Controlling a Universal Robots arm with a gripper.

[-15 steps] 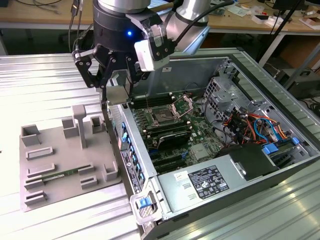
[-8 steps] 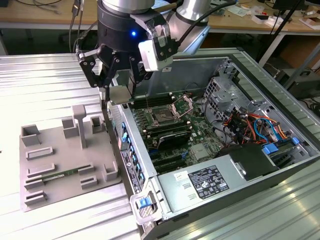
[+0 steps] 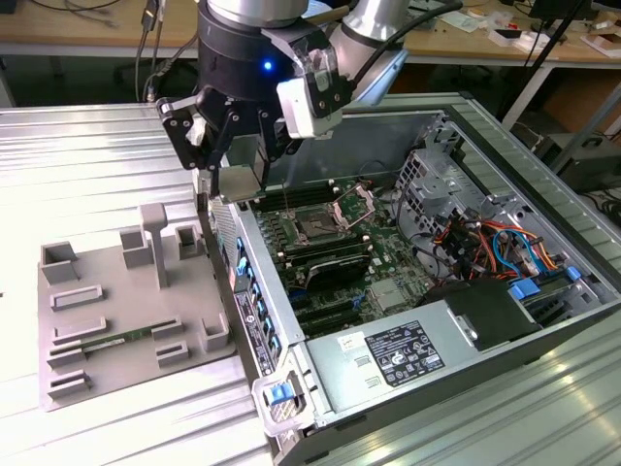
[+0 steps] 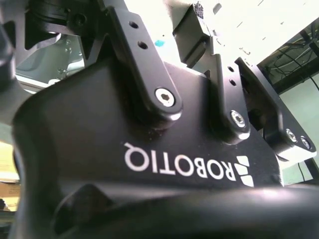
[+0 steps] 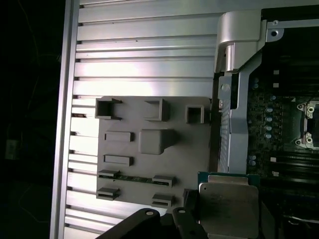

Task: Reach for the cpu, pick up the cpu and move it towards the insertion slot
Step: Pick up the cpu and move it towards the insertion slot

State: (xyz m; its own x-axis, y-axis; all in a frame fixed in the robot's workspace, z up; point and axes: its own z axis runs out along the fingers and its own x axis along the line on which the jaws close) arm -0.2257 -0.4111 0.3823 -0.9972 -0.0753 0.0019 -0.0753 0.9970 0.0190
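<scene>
The pincer (image 3: pixel 236 165) is clamped on the cpu (image 3: pixel 241 183) and has it up in the air — hanging over the edge of the open computer case (image 3: pixel 485 126), between the grey fixture plate (image 3: pixel 107 320) and the motherboard (image 3: pixel 369 262). In the first wrist view the cpu (image 5: pixel 228 206) sits flat between the fingers. The insertion slot (image 3: pixel 316 228) is near, bracket flipped open — the memory stick (image 3: pixel 114 342) lies on the plate.

Arm upright, hand (image 3: pixel 233 160) pointing down, black fingers (image 3: pixel 199 146) closed around the cpu (image 3: pixel 241 183).
</scene>
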